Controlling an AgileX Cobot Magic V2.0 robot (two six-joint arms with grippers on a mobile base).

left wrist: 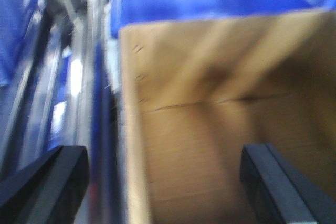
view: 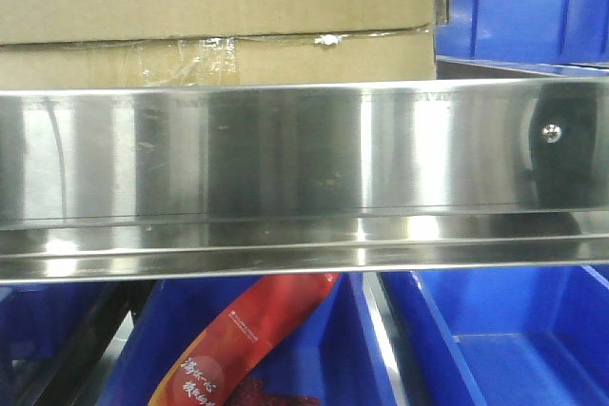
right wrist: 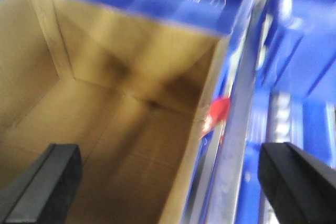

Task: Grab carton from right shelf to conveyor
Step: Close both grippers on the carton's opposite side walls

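The brown carton [view: 209, 7] stands on the right shelf, behind its shiny steel front rail [view: 285, 149], with crinkled tape along its lower seam. The wrist views are blurred and look down into the open carton. My left gripper [left wrist: 163, 192] is open, its jaws either side of the carton's left wall [left wrist: 131, 171], one finger [left wrist: 278, 192] over the inside. My right gripper [right wrist: 170, 187] is open, its jaws either side of the carton's right wall [right wrist: 191, 150], one finger [right wrist: 44, 182] over the inside. Neither visibly touches the cardboard. The conveyor is out of view.
Blue plastic bins stand beside the carton at the upper right [view: 523, 2] and below the rail [view: 504, 339]. A red printed packet [view: 247, 339] lies in a lower bin. Steel rack rails [right wrist: 236, 129] run close outside the carton walls.
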